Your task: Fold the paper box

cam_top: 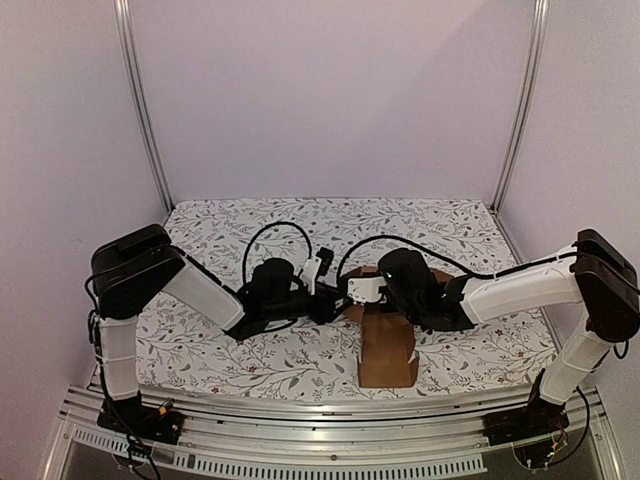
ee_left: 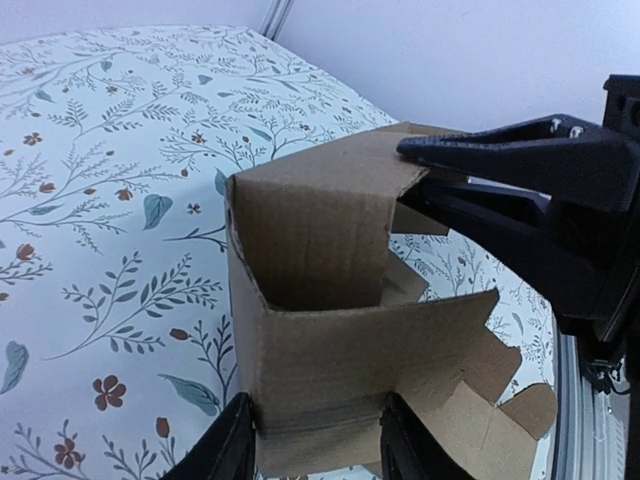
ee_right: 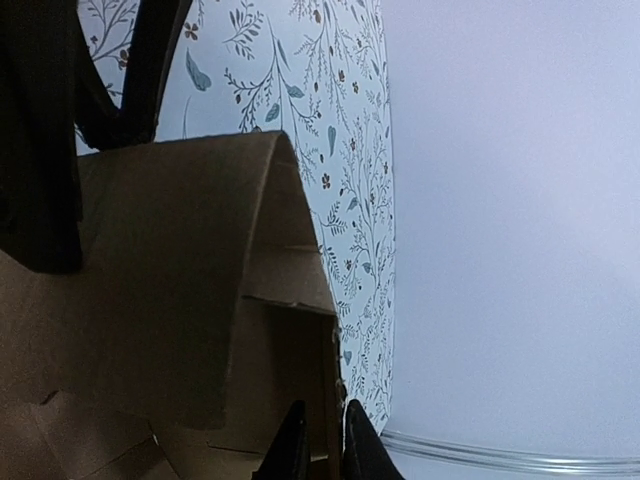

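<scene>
The paper box (ee_left: 330, 340) is plain brown cardboard, partly folded up into an open-topped shell with loose flaps. In the top view it sits mid-table between both arms, and one long flap (cam_top: 388, 350) lies toward the near edge. My left gripper (ee_left: 318, 445) is part open around the box's near wall, one finger on each side. My right gripper (ee_right: 325, 445) straddles the top edge of the far wall (ee_right: 330, 400). Its jaws stand narrowly apart, with a thin gap beside the cardboard. The right gripper's fingers (ee_left: 500, 150) show at the upper right of the left wrist view.
A floral cloth (cam_top: 250, 225) covers the table. An aluminium rail (cam_top: 320, 425) runs along the near edge, and two metal posts (cam_top: 140, 100) rise at the back corners against plain walls. Black cables (cam_top: 275, 235) loop over both wrists.
</scene>
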